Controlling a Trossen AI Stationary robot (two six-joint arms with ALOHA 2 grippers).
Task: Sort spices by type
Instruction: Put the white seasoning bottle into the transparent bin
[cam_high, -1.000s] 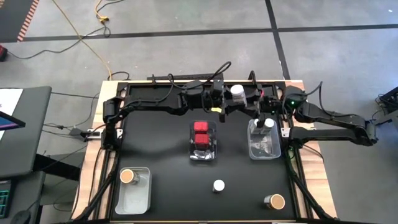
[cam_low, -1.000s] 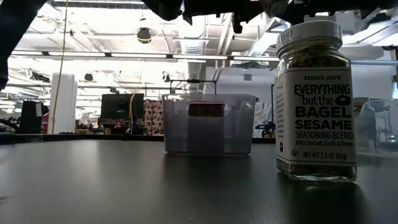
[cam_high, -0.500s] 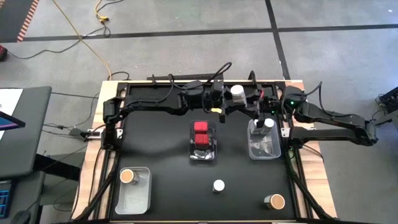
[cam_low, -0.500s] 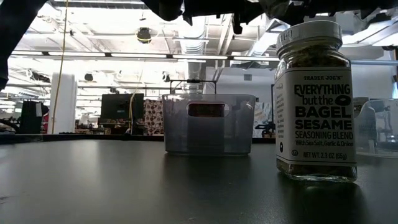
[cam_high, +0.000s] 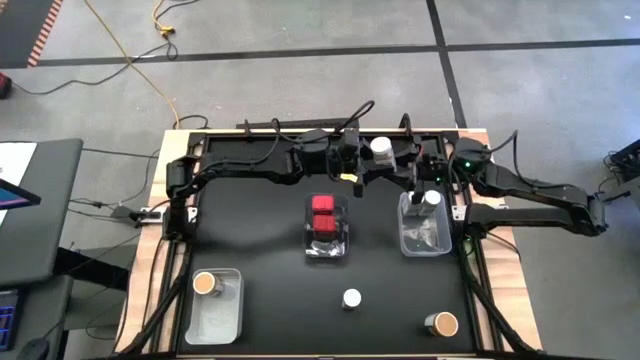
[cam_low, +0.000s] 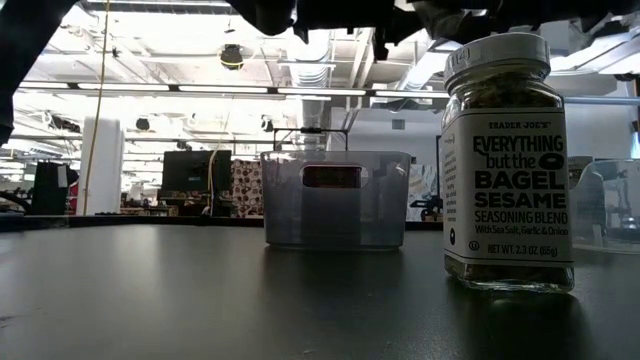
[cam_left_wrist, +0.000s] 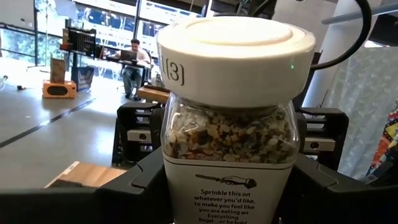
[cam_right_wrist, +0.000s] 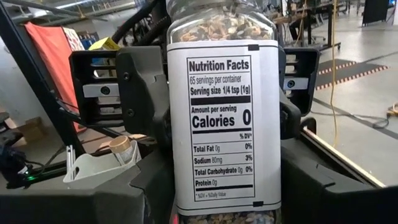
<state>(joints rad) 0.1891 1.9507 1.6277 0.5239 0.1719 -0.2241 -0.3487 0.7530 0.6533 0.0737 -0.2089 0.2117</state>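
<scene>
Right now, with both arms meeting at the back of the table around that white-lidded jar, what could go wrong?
The white-lidded jar sits between the left gripper and the right gripper. If either lets go before the other grips firmly, it could drop or tip. The right gripper is well above the clear bin holding another jar, which a careless move down might knock.

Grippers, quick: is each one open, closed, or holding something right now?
Left gripper: closed on the white-lidded seasoning jar.
Right gripper: part open, with the same jar between its fingers.
</scene>
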